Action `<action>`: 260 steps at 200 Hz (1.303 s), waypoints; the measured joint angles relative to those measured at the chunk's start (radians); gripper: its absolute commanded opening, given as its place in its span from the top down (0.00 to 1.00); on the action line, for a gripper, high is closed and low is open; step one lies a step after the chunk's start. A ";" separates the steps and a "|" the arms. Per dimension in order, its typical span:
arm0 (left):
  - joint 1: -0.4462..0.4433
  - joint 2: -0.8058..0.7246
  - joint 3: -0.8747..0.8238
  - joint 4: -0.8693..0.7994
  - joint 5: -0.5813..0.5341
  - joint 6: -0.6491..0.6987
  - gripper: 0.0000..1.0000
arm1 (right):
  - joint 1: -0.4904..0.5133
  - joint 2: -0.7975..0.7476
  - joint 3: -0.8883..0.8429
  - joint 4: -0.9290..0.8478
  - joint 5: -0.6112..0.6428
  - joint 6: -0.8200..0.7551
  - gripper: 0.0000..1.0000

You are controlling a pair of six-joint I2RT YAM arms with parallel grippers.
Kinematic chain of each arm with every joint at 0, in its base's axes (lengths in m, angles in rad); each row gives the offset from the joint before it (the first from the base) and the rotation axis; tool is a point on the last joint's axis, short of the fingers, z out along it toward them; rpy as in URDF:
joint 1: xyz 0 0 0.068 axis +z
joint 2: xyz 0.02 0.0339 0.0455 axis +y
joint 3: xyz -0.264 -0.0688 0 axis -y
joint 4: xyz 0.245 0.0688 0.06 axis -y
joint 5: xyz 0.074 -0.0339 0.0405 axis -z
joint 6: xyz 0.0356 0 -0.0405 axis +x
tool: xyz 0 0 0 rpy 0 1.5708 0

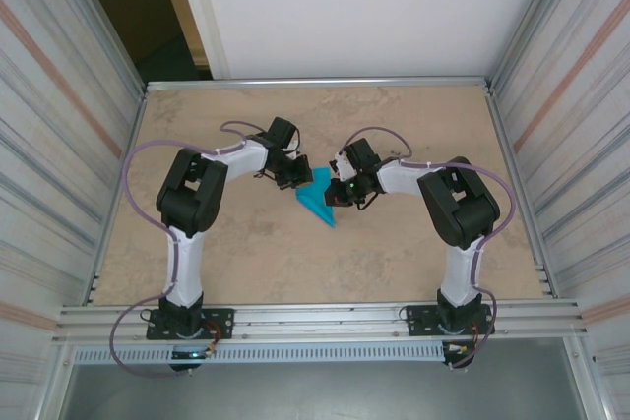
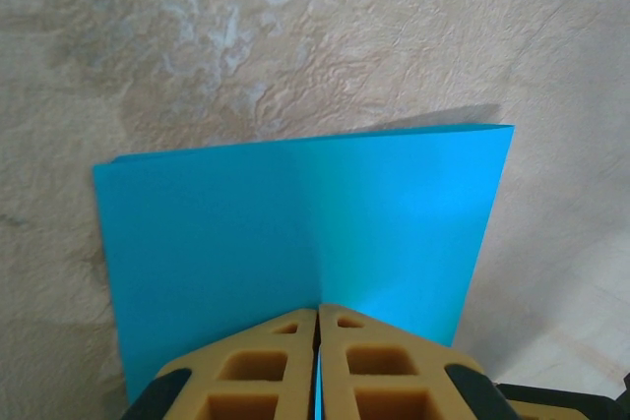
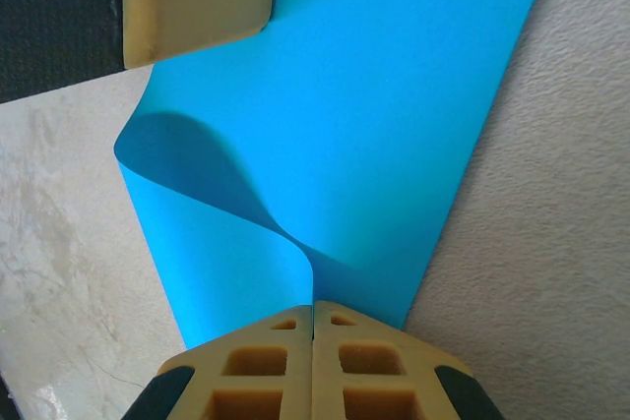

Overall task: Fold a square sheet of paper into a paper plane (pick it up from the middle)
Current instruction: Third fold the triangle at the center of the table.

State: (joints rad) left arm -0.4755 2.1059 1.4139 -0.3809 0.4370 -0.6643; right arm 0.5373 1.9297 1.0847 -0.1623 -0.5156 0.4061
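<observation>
The paper (image 1: 320, 202) is plain turquoise-blue and unmarked. It is doubled over, with a faint crease up its middle, and one layer bows into a loose curl near the right end effector (image 3: 313, 310). It sits over the middle of the tabletop (image 1: 394, 253), one corner pointing toward the near edge.

The left end effector (image 2: 317, 314) has its tan fingers pressed together on one edge of the paper. The right end effector pinches the opposite side, fingers closed on it. The two meet almost tip to tip.

The tabletop is mottled beige, like stone. Ribbed metal panels (image 1: 59, 145) line its left and right edges, and a white wall (image 1: 364, 7) stands behind.
</observation>
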 measured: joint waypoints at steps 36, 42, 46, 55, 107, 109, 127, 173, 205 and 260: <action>0.000 0.003 0.004 0.000 0.008 0.006 0.91 | 0.000 0.001 0.000 0.000 0.000 0.000 1.00; 0.000 0.003 0.004 0.000 0.008 0.007 0.91 | 0.000 0.002 0.000 0.000 0.000 0.000 1.00; 0.000 0.003 0.004 0.000 0.008 0.007 0.91 | 0.000 0.002 0.000 0.000 0.000 0.000 1.00; 0.000 0.003 0.004 0.000 0.008 0.007 0.90 | 0.000 0.003 0.000 0.000 -0.001 -0.001 1.00; 0.000 0.002 0.022 -0.019 0.007 0.011 0.84 | 0.000 0.004 0.000 0.000 -0.001 -0.018 1.00; 0.000 0.000 0.022 -0.019 0.007 0.011 0.83 | 0.000 0.004 0.000 0.000 -0.001 -0.019 1.00; 0.001 -0.032 0.016 -0.013 0.007 0.008 0.81 | 0.000 0.004 0.000 -0.001 -0.001 -0.022 1.00; -0.018 -0.279 -0.202 0.164 0.018 -0.098 0.86 | 0.000 0.006 0.000 0.000 -0.001 -0.023 1.00; -0.076 -0.314 -0.341 0.264 0.043 -0.183 0.87 | -0.001 0.006 0.000 -0.001 -0.001 -0.022 1.00; -0.122 -0.310 -0.383 0.283 0.053 -0.227 0.88 | -0.001 0.008 0.004 -0.006 -0.001 -0.023 1.00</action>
State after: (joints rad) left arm -0.5976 1.7962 1.0309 -0.0982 0.4896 -0.8917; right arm 0.5365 1.9373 1.0885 -0.1684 -0.5167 0.3836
